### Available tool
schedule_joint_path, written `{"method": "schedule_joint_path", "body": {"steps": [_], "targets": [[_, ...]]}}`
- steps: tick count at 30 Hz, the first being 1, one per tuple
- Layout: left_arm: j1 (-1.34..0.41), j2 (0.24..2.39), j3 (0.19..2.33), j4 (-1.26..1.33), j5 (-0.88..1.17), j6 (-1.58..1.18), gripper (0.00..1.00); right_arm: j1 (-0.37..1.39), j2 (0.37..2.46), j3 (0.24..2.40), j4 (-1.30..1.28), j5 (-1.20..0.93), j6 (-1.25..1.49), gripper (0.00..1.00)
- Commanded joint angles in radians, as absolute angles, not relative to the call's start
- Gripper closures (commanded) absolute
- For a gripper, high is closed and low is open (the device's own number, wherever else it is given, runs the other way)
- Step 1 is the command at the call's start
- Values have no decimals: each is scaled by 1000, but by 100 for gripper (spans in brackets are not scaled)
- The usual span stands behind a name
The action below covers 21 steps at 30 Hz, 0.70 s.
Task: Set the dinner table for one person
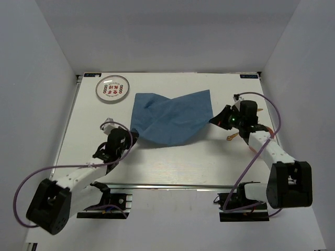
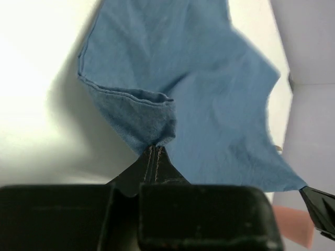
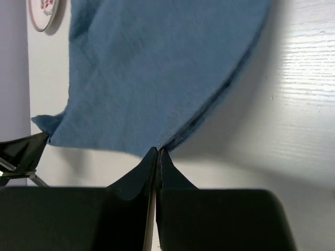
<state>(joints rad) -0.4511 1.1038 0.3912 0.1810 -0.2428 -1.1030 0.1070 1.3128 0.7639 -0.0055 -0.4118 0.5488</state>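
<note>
A blue cloth (image 1: 170, 117) lies partly lifted and rumpled on the white dinner table (image 1: 157, 167). My left gripper (image 1: 133, 135) is shut on the cloth's near left corner; in the left wrist view the jaws (image 2: 155, 147) pinch a folded hem of the cloth (image 2: 209, 104). My right gripper (image 1: 212, 121) is shut on the cloth's right corner; in the right wrist view its fingertips (image 3: 158, 150) pinch the cloth's edge (image 3: 157, 68). The cloth hangs stretched between the two grippers.
A round white plate (image 1: 112, 88) with a red pattern sits at the table's far left; its edge shows in the right wrist view (image 3: 44, 13). A small golden-orange object (image 1: 232, 137) lies by the right arm. White walls enclose the table on three sides.
</note>
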Motion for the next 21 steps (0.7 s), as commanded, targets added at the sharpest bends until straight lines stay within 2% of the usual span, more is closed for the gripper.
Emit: {"method": "schedule_joint_path", "body": {"steps": [1, 5, 6, 8, 9, 11, 12, 13, 14, 16, 18, 21], "targets": [[-463, 912, 371, 138, -287, -1164, 100, 101, 1191, 730, 107, -442, 528, 100], [-454, 867, 495, 13, -304, -1105, 100, 98, 1175, 849, 36, -422, 529, 100], [-454, 926, 634, -39, -314, -1089, 100, 98, 1192, 883, 34, -423, 535, 100], [-454, 1017, 780, -115, -339, -1059, 100, 94, 1221, 1004, 20, -393, 566, 100], [-436, 1129, 858, -138, -330, -1052, 100, 92, 1271, 1056, 9, -388, 572, 100], [-417, 1282, 1177, -262, -295, -1025, 100, 75, 1345, 1177, -32, -400, 587, 100], [-405, 1462, 1313, -332, -276, -1014, 100, 69, 1432, 1309, -57, -411, 601, 100], [-405, 1551, 1603, -473, -265, -1005, 100, 64, 1472, 1380, -70, -423, 610, 100], [-405, 1627, 1740, -535, -259, -1000, 100, 46, 1568, 1529, -110, -451, 617, 100], [-396, 1809, 2046, -604, -247, -976, 100, 28, 1658, 1682, -133, -515, 623, 100], [-387, 1880, 2169, -576, -213, -945, 100, 12, 1793, 1921, -170, -570, 630, 100], [-339, 1925, 2240, -380, -112, -927, 100, -41, 1943, 2211, -190, -718, 670, 100]]}}
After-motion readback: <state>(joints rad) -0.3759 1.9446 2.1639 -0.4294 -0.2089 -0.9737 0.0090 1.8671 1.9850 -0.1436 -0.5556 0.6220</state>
